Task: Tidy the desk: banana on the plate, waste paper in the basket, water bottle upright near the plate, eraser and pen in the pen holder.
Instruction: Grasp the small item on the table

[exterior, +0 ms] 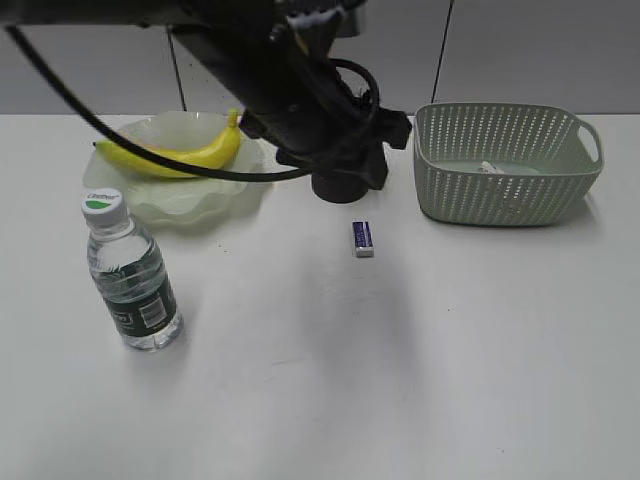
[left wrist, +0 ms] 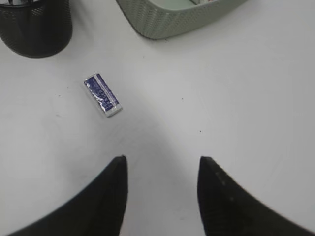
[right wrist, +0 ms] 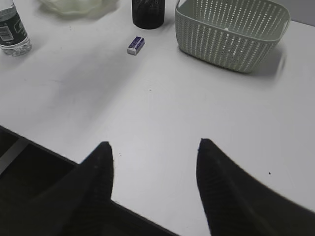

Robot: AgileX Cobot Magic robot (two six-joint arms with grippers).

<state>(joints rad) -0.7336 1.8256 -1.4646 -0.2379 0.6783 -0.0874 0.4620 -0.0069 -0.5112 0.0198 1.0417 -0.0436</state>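
Both tools gape empty: left tool point(left wrist: 162, 169) angled down near the eraser point(left wrist: 102, 94), right tool point(right wrist: 155, 150) over the desk point(right wrist: 162, 113) edge.

It looks like a lab test bench: a plain white surface point(exterior: 400, 380), grey wall panels point(exterior: 540, 50) behind, black robot cables point(exterior: 60, 90).

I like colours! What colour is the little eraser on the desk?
The eraser has a dark blue wrapper with white ends, clearest in the left wrist view.
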